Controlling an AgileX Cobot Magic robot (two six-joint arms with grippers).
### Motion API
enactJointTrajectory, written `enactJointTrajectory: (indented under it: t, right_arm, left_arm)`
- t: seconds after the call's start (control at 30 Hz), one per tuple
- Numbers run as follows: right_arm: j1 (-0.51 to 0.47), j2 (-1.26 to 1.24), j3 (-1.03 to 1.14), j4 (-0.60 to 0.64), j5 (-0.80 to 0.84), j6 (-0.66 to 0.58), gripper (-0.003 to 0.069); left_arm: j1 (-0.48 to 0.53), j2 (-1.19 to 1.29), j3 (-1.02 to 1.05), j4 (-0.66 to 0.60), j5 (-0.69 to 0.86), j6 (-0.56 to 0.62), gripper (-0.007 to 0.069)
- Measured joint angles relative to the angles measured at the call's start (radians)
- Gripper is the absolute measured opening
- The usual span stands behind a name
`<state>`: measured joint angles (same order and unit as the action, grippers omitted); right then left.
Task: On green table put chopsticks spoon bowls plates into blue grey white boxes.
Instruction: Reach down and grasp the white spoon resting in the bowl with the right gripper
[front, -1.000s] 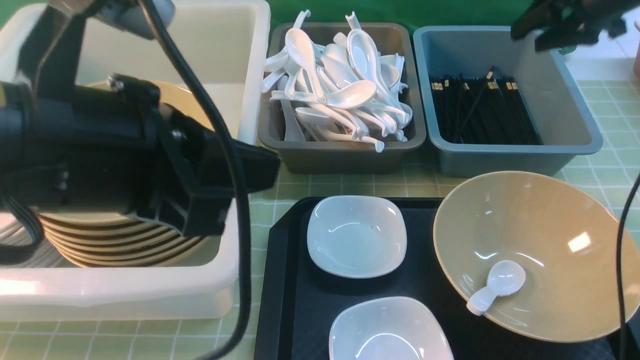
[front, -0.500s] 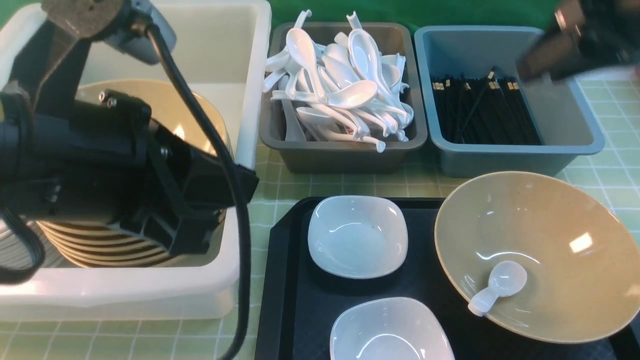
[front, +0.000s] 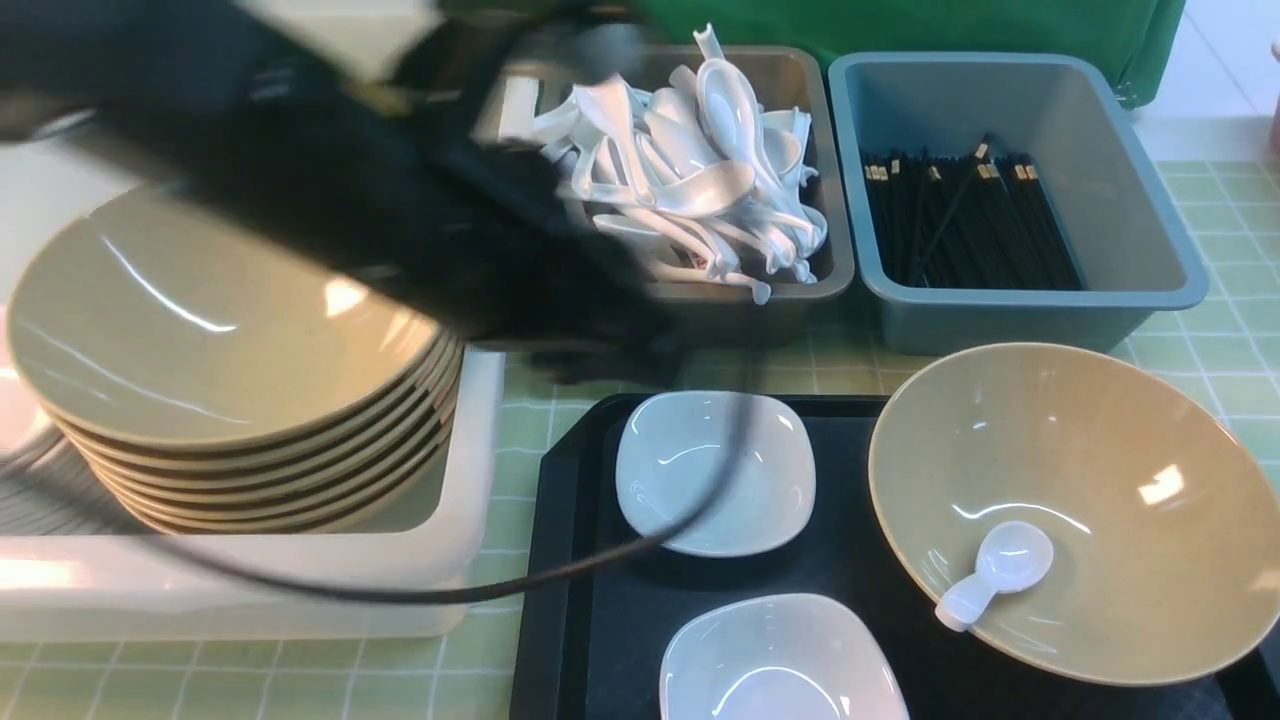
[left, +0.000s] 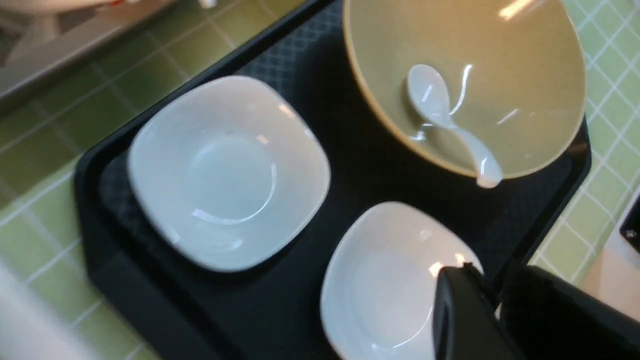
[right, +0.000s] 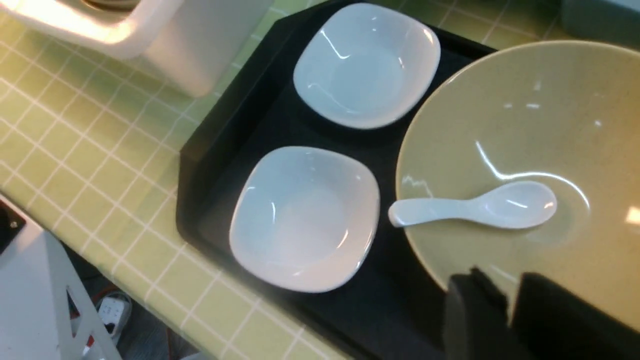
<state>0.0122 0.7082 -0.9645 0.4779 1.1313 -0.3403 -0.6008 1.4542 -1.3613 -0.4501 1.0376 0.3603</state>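
On the black tray (front: 570, 560) sit two white square bowls, one far (front: 715, 470) and one near (front: 775, 660), beside a big tan bowl (front: 1070, 510) with a white spoon (front: 995, 575) lying in it. My left arm shows blurred in the front view, its end (front: 610, 345) just above the tray's far left corner. In the left wrist view my left gripper (left: 492, 287) is slightly open and empty over the near white bowl (left: 390, 285). My right gripper (right: 510, 292) is slightly open and empty over the tan bowl's rim (right: 525, 125), near the spoon (right: 475, 207).
A white box (front: 300, 590) at the left holds a stack of tan plates (front: 230, 330). A grey box (front: 690, 310) holds several white spoons. A blue box (front: 1120, 170) holds black chopsticks (front: 960, 220). A black cable (front: 600, 560) hangs over the tray.
My left arm has swung from over the white box to the right, toward the tray, uncovering the plate stack. My right arm has left the front view's top right corner.
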Motion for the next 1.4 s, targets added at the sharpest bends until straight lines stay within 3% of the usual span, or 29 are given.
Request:
enactJointTrajectory:
  t: [0.07, 0.13, 0.2, 0.3, 0.43, 0.7, 1.13, 1.4]
  right_arm:
    - [0.0, -0.017, 0.001, -0.008, 0.014, 0.027, 0.0037]
    - [0.0, -0.017, 0.002, -0.017, 0.021, 0.042, 0.003]
    - [0.006, -0.017, 0.008, -0.067, 0.023, 0.115, 0.0025]
    - [0.025, -0.018, 0.008, -0.146, 0.017, 0.194, 0.0025]
    - [0.051, -0.018, 0.008, -0.248, 0.014, 0.282, 0.0025]
    - [0.058, -0.018, 0.008, -0.298, 0.002, 0.313, 0.0026]
    - [0.098, -0.018, 0.008, -0.355, -0.004, 0.34, 0.0034]
    - [0.098, -0.018, 0.008, -0.374, -0.004, 0.365, 0.0041]
  left_arm:
    - [-0.084, 0.104, -0.08, 0.076, 0.024, -0.053, 0.0266]
    - [-0.125, 0.162, -0.122, 0.123, 0.036, -0.084, 0.031]
    - [-0.2, 0.284, -0.223, 0.229, 0.061, -0.143, 0.0412]
    - [-0.263, 0.383, -0.344, 0.293, 0.086, -0.193, 0.0467]
    - [-0.329, 0.524, -0.506, 0.34, 0.132, -0.223, 0.047]
    - [-0.358, 0.72, -0.69, 0.348, 0.192, -0.255, 0.0467]
    - [-0.358, 0.769, -0.707, 0.252, 0.196, -0.249, 0.0446]
    - [-0.351, 0.722, -0.707, 0.287, 0.199, -0.246, 0.0445]
